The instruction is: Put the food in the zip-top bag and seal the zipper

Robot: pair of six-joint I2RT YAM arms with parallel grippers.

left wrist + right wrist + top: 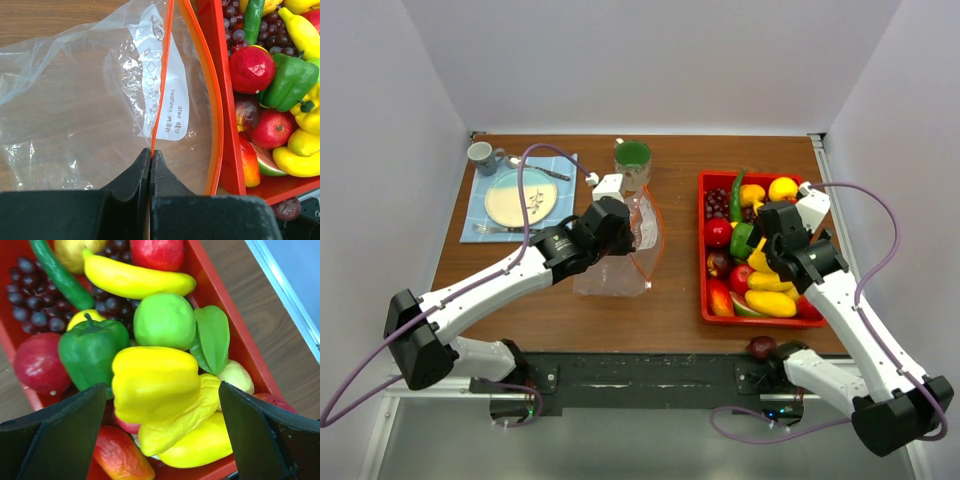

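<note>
The clear zip-top bag [613, 270] hangs over the table left of the red tray [703, 262], its mouth held open. My left gripper [638, 228] is shut on one side of the orange-red zipper [659, 232]. In the left wrist view the strip [162, 85] runs straight out from the closed gripper [150, 152], and the other side [216, 100] bows toward the tray. The food fills the tray. My right gripper [761, 250] hangs open over it. In the right wrist view it [161, 389] straddles a yellow pepper [150, 375], apart from it, beside a green pepper [90, 347].
A blue placemat with a plate [520, 197], cutlery and a cup [481, 154] lies at the back left. A green cup [632, 155] stands behind the bag. A dark purple fruit [761, 347] lies on the table near the right arm's base. White walls enclose the table.
</note>
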